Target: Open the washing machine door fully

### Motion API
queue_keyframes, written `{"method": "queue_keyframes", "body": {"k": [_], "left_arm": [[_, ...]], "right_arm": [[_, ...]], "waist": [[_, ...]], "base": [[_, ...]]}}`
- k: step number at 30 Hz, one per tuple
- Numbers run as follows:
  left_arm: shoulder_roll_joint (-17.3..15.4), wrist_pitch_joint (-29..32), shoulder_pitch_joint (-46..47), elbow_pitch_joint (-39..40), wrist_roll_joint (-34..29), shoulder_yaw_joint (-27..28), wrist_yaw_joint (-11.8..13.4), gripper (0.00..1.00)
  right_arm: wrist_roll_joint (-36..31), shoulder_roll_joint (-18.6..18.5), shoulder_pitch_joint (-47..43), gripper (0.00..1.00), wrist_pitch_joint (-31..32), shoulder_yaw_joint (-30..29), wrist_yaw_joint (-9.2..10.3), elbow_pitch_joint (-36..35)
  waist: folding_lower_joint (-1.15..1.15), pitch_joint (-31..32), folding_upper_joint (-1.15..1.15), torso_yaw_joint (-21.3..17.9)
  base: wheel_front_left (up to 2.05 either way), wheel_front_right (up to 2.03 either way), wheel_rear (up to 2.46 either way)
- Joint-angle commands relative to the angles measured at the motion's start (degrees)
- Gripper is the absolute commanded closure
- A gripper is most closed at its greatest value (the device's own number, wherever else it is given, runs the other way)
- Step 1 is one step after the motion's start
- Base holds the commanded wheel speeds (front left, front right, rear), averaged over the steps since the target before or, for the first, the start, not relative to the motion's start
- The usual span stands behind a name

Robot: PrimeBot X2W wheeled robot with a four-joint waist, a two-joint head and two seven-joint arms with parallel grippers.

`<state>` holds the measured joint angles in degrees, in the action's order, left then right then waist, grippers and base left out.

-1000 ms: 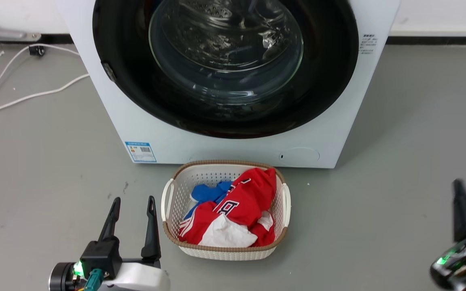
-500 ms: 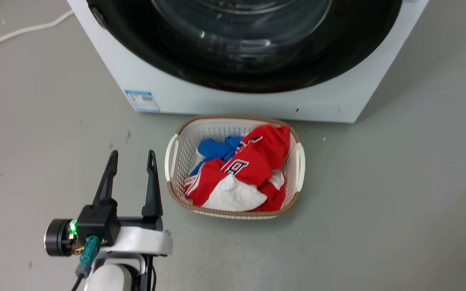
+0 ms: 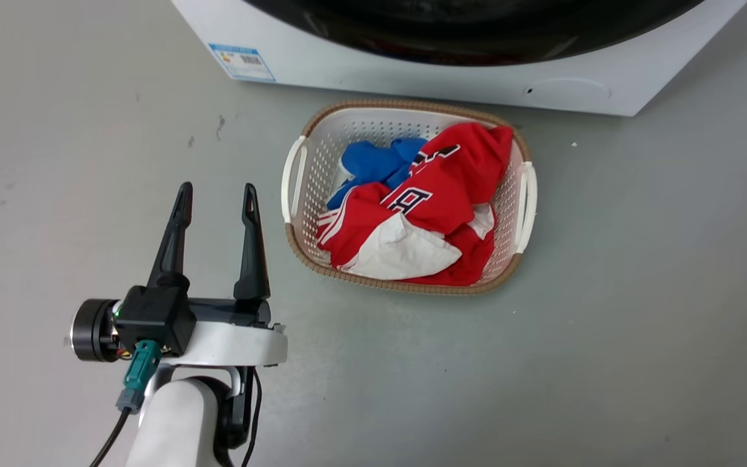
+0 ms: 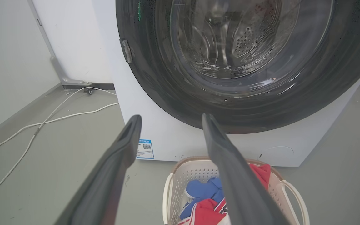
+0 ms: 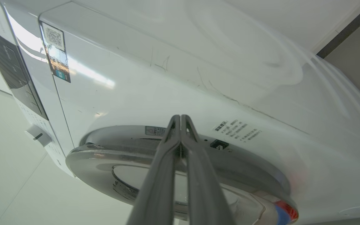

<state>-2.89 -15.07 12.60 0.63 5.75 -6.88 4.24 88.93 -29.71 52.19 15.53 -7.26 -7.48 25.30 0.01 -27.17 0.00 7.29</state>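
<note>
View: tilted down, washing machine cropped.
Left gripper: spread, unchanged.
Right gripper: pressed together at washing machine door.
Room: grey floor, white wall far left.

**Head view:** the top edge cuts off the washing machine, leaving only its lower front and the bottom arc of the washing machine door. The print on the blue label is too small to read.

**Left wrist view:** the spread fingers of my left gripper cover part of the basket.

**Right wrist view:** my right gripper, fingers pressed together, overlaps the door's chrome rim. I cannot tell whether it touches the rim.
</note>
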Motion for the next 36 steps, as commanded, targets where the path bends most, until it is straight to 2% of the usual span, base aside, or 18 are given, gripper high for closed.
{"method": "queue_keyframes", "body": {"k": [1, 10, 18, 28, 36], "left_arm": [[0.0, -0.2, 1.1, 0.3, 0.1, -0.1, 0.2, 0.0], [0.0, -0.2, 2.7, 0.5, 1.1, -1.0, 0.8, 0.0], [0.0, -0.2, 3.2, 0.7, 1.5, -1.5, 1.3, 0.0], [0.0, -0.2, 3.7, 0.3, 1.0, -0.8, 0.6, 0.0], [0.0, -0.2, 3.0, -0.1, 0.0, 0.2, -0.2, 0.0]], "right_arm": [[-0.9, -0.6, 2.5, 1.0, 1.1, 1.2, -0.02, 0.8], [-5.8, -0.6, 11.3, 1.0, 5.5, 8.0, -0.02, 5.3], [-8.2, 0.1, 13.8, 1.0, 8.9, 12.2, -0.02, 5.7], [-7.6, 0.4, 10.0, 1.0, 13.9, 15.2, -0.09, 3.2], [-6.1, 0.2, 3.1, 1.0, 15.9, 16.8, -0.09, -4.3]], "waist": [[-0.01, -1.6, 0.0, 0.9], [-0.01, -4.3, 0.0, 2.2], [-0.01, -6.0, 0.0, 2.8], [-0.01, -5.5, 0.0, 1.4], [-0.01, -3.9, 0.0, -0.2]], "base": [[0.0, 0.0, 0.0], [0.0, 0.0, 0.0], [0.0, 0.0, 0.0], [0.0, 0.0, 0.0], [0.0, 0.0, 0.0]]}}
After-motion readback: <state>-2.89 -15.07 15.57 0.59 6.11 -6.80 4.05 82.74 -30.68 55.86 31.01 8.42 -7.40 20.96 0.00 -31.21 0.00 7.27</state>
